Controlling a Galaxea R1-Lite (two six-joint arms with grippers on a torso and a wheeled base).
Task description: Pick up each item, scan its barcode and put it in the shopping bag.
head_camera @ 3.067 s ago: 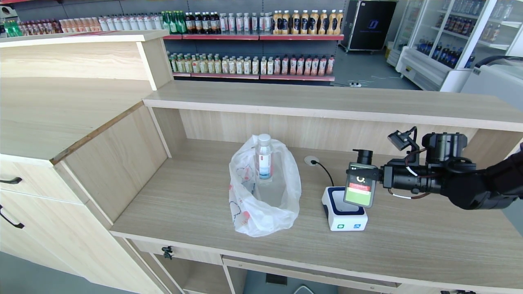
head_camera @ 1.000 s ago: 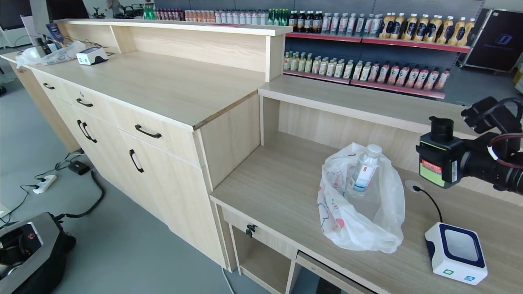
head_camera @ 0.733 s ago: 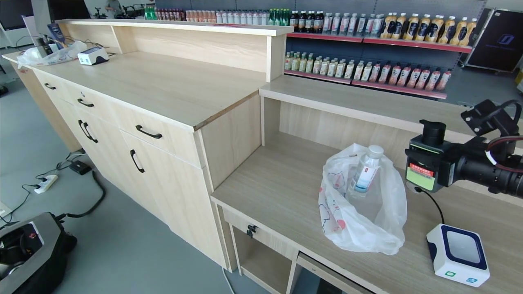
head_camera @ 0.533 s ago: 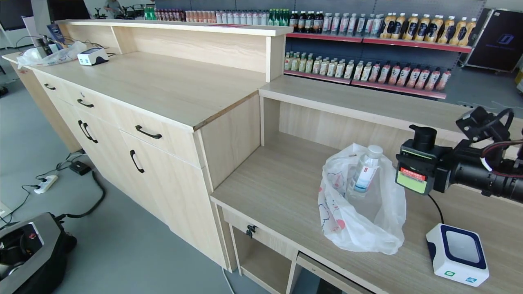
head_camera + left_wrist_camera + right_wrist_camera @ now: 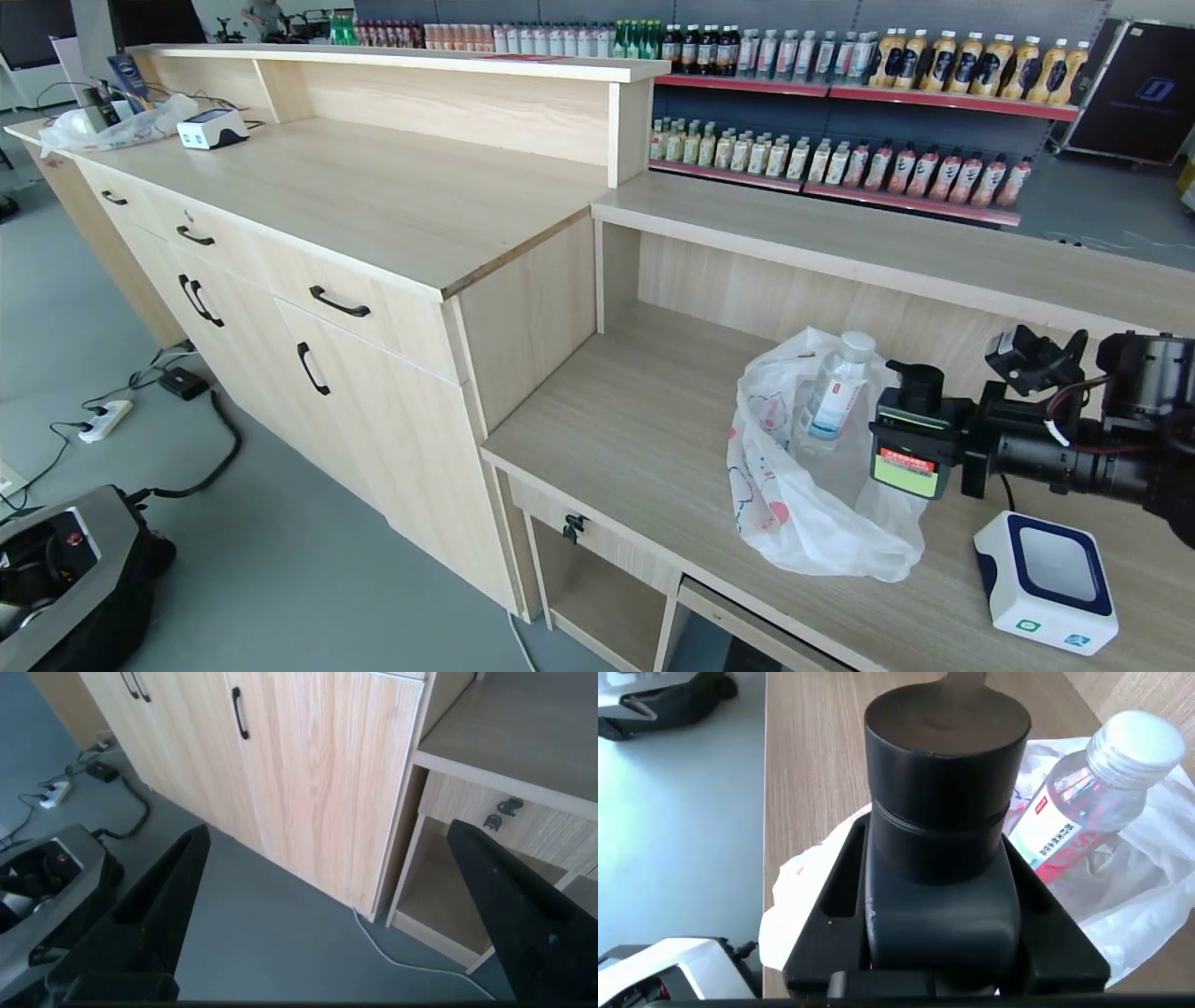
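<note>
My right gripper (image 5: 924, 441) is shut on a black bottle (image 5: 908, 446) with a black cap and a red-and-green label. It holds the bottle upright at the right rim of the white shopping bag (image 5: 794, 523), just above it. Seen from the right wrist, the black bottle (image 5: 945, 859) hangs over the bag (image 5: 1148, 905). A clear water bottle (image 5: 834, 387) with a white cap leans inside the bag; the same water bottle (image 5: 1083, 812) lies just beyond the held one. The white-and-blue scanner (image 5: 1046, 583) sits on the counter right of the bag. My left gripper (image 5: 327, 835) is open above the floor beside the cabinets.
A raised shelf (image 5: 840, 233) runs behind the low counter (image 5: 635, 420), and a taller counter (image 5: 355, 196) with drawers stands to the left. The scanner's cable (image 5: 1006, 490) trails behind the arm. A power strip (image 5: 101, 420) and a black device (image 5: 65, 560) lie on the floor.
The head view swung left after the earliest frame. Over the last second my right gripper carried the black bottle left and toward me, from beside the bag to its right rim.
</note>
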